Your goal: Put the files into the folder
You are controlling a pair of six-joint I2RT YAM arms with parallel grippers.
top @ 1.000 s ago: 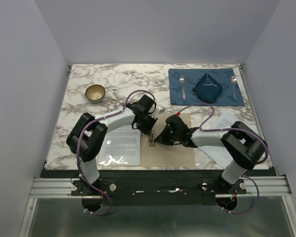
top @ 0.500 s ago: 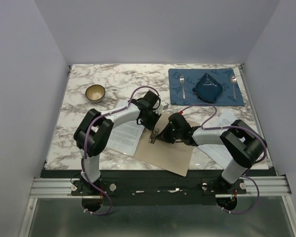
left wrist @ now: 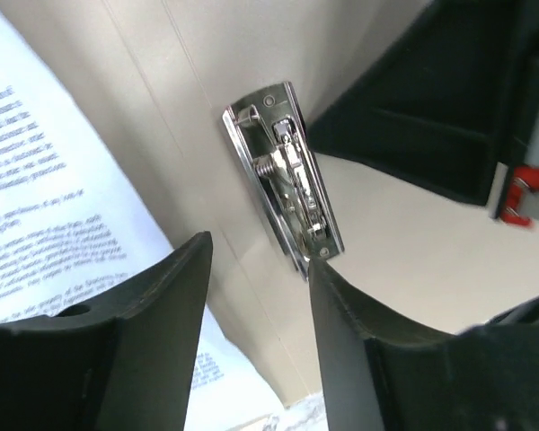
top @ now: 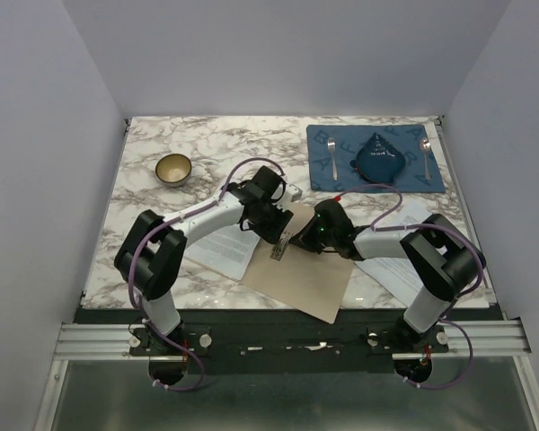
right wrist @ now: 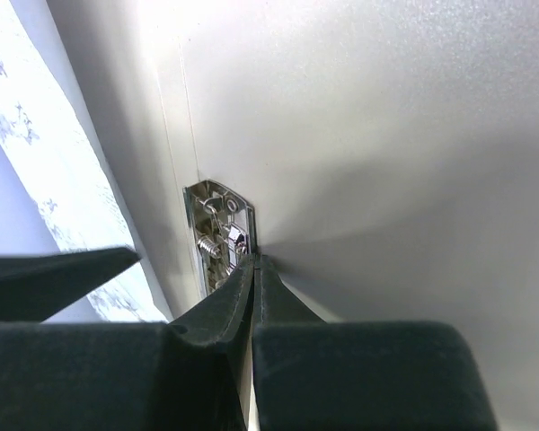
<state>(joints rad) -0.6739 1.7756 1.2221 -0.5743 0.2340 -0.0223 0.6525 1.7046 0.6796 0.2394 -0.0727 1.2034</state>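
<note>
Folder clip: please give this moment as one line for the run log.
left end effector: open, at clip | right end effector: shut, tips at clip | files: beside clip, not under it | folder: lying open

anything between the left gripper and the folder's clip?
Nothing visible: the left gripper hangs open right over the clip. The right gripper, shut, has its tips at the clip's end, not across the path.

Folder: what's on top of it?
Metal clip near its middle, right jaws shut at it, left jaws open alongside. Papers on left half of folder; right arm hides its far corner.
</note>
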